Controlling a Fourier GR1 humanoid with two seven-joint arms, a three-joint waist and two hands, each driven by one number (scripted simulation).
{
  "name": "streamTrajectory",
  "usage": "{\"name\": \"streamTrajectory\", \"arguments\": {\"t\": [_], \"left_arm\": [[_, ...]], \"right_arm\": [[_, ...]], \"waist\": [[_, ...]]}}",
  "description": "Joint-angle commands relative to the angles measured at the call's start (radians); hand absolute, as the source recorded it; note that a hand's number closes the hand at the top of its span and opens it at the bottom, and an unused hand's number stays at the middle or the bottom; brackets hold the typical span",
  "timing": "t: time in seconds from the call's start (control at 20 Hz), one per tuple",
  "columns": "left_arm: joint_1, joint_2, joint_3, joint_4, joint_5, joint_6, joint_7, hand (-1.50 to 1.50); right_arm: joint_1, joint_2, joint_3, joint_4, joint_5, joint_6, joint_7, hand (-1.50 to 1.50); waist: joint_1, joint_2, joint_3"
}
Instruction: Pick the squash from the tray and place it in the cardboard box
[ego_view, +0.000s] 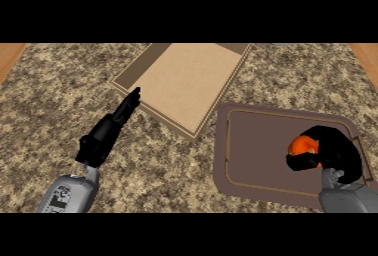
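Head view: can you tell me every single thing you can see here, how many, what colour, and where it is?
counter: one, speckled brown and grey, under everything.
cardboard box: one, tan, open, upper middle.
tray: one, dark brown, lower right, beside the box.
squash: one, orange, over the tray's right part, mostly hidden by the hand curled round it.
left hand: one, black, fingers straight, left of centre, fingertips at the box's left edge.
right hand: one, black, curled round the squash, lower right.
forearms: two, grey, coming in from the lower edge.
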Motion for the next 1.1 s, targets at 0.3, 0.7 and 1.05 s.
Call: {"name": "streamTrajectory", "arguments": {"t": [0.3, 0.7, 1.05], "left_arm": [[-0.043, -0.02, -0.02, -0.024, 0.007, -0.043, 0.024, 0.0], [-0.04, -0.028, -0.041, -0.001, -0.018, -0.039, 0.012, 0.0], [-0.025, -0.017, 0.021, 0.004, -0.005, -0.011, 0.014, 0.0]], "right_arm": [[-0.147, -0.058, 0.339, -0.073, 0.031, 0.16, -0.449, 1.5], [-0.327, -0.197, 0.531, -0.205, -0.012, 0.162, -1.065, 1.5], [-0.402, -0.366, 0.268, -0.123, -0.269, 0.158, -1.554, 1.5]], "waist": [[0.124, 0.012, 0.006], [0.096, 0.016, 0.009], [0.018, 0.01, 0.005]]}}
